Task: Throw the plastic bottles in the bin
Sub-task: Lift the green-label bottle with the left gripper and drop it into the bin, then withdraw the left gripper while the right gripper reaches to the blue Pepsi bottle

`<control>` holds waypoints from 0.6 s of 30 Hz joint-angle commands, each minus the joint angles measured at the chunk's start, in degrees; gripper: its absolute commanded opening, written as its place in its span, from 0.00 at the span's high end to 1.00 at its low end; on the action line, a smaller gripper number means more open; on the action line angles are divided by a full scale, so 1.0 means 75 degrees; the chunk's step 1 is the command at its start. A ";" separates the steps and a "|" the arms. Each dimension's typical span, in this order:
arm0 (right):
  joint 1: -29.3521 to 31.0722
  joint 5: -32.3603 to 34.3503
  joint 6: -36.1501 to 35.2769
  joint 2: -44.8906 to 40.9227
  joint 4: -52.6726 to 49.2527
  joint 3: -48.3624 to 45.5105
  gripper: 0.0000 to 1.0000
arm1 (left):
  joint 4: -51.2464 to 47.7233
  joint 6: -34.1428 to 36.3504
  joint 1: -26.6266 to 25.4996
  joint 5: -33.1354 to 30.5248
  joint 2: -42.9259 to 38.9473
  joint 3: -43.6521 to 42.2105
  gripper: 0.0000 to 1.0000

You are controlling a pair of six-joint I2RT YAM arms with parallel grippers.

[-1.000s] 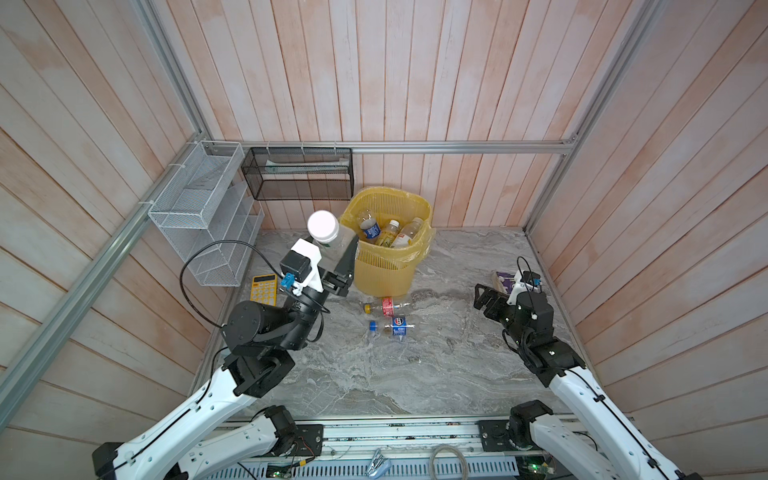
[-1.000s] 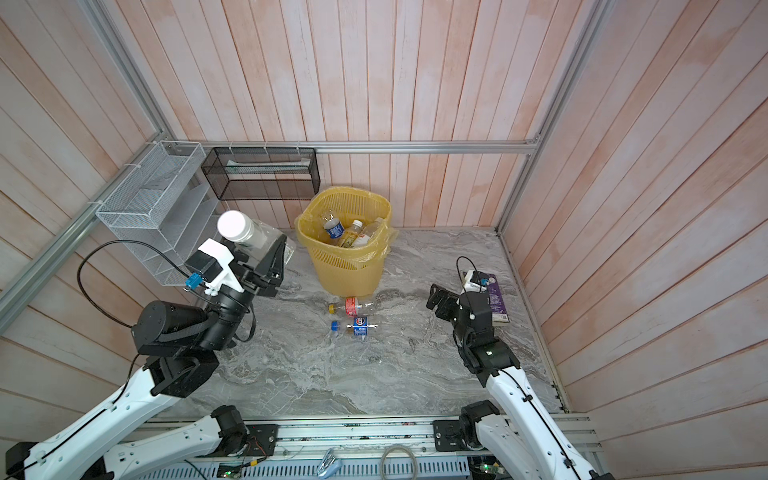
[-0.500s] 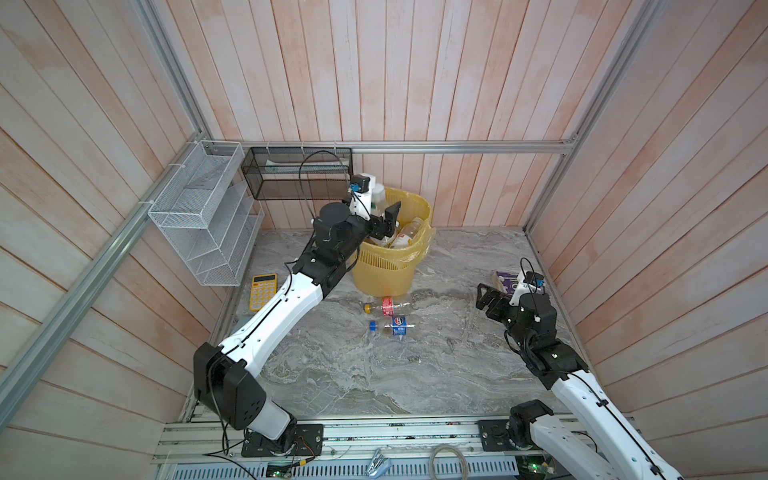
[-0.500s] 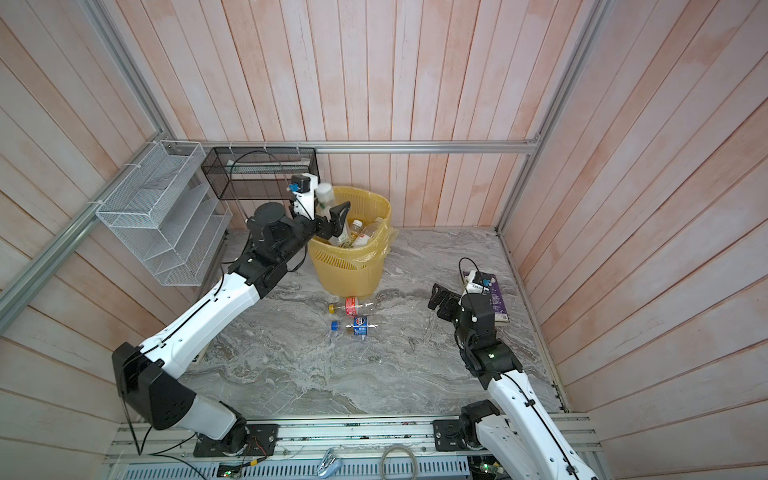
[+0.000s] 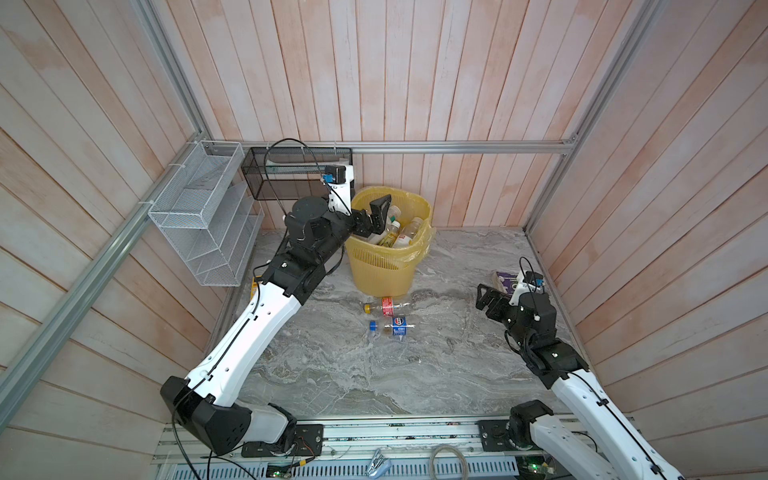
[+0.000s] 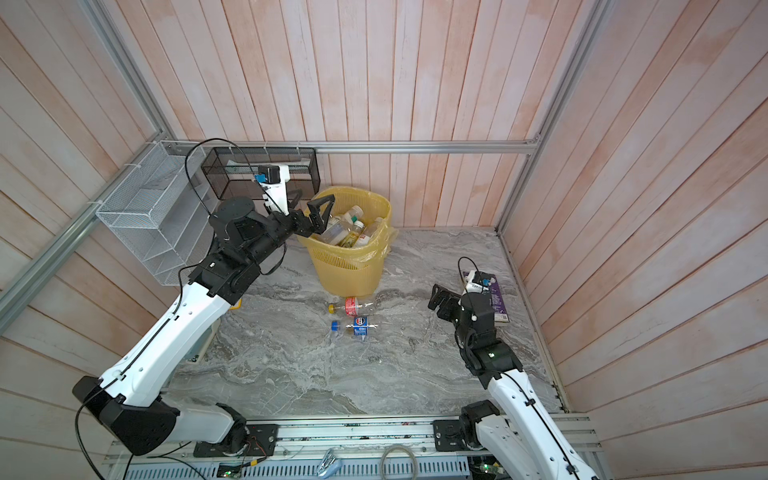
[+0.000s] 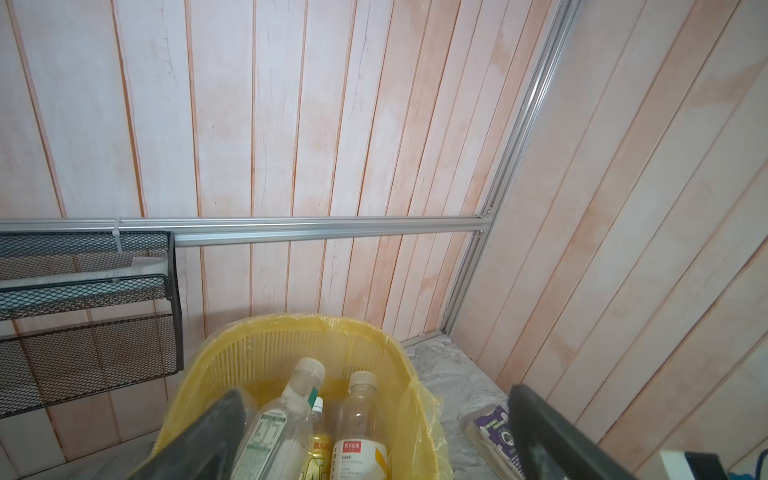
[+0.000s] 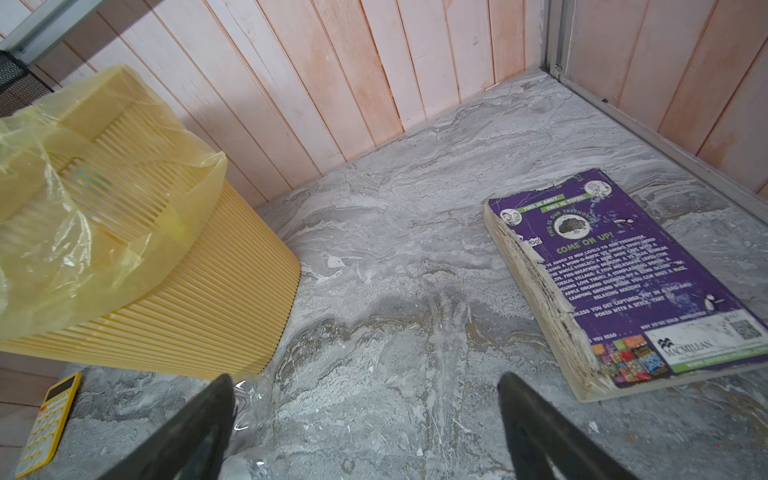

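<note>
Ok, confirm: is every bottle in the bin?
No: in a top view a red-labelled bottle and a blue-labelled bottle lie on the floor before the bin.

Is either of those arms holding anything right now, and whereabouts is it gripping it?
Nothing is held. The left gripper is open above the bin, with the bottles lying loose inside; the right gripper is open over bare floor.

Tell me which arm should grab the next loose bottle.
Probably right. The right end effector sits open and low, facing the red-label bottle and blue-label bottle; the left end effector is raised, open over the bin.
</note>
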 commanded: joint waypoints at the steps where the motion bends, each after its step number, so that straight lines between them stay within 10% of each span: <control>1: -0.0030 -0.0043 -0.0014 0.0091 -0.0036 0.0245 0.01 | -0.0083 -0.0121 0.0019 -0.0110 0.0044 -0.0199 0.00; 18: 0.1039 -0.2445 -0.2400 0.2131 0.0701 0.0705 0.07 | 0.0178 -0.1548 0.0735 -0.1397 -0.2664 -0.4155 0.00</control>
